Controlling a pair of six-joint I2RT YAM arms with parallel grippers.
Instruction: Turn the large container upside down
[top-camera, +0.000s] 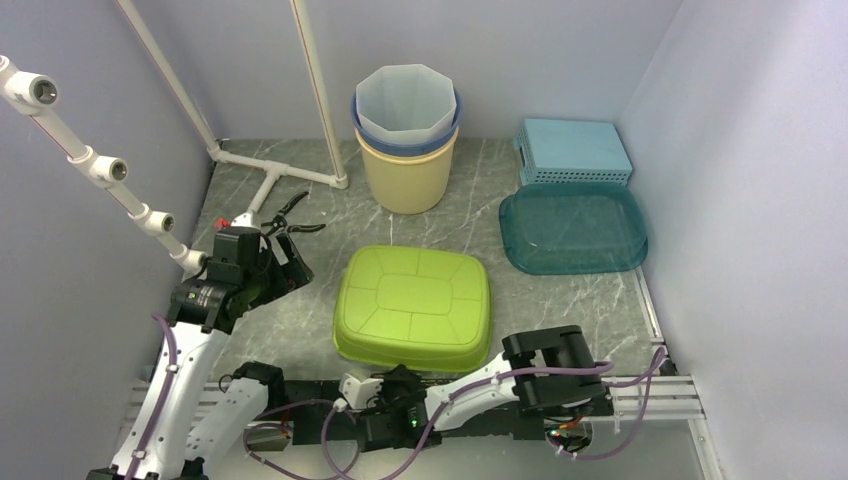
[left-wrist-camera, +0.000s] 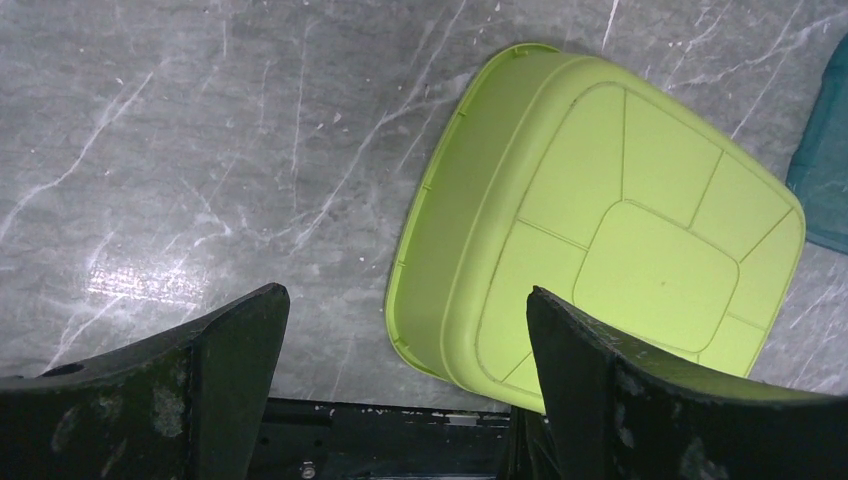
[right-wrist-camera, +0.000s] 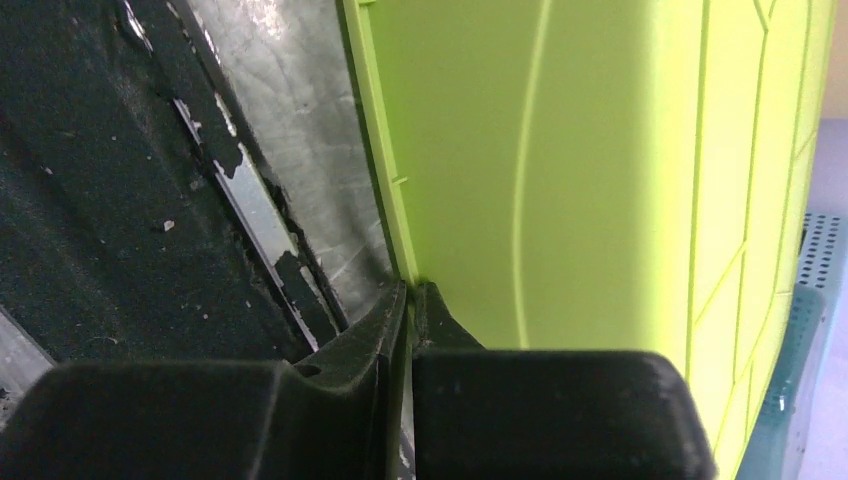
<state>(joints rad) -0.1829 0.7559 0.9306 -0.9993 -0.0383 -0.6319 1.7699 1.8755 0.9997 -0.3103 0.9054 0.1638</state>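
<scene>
The large lime-green container lies bottom up on the grey marble table, near the front edge. It also shows in the left wrist view and the right wrist view. My right gripper is at the middle of its near rim, and in the right wrist view it is shut on the thin green rim. My left gripper is open and empty, raised to the left of the container. In its own view the jaws stand wide apart above the container's left edge.
Stacked buckets stand at the back centre. A light blue basket and a teal tray lie at the back right. A white pipe frame runs along the left. Walls close in three sides.
</scene>
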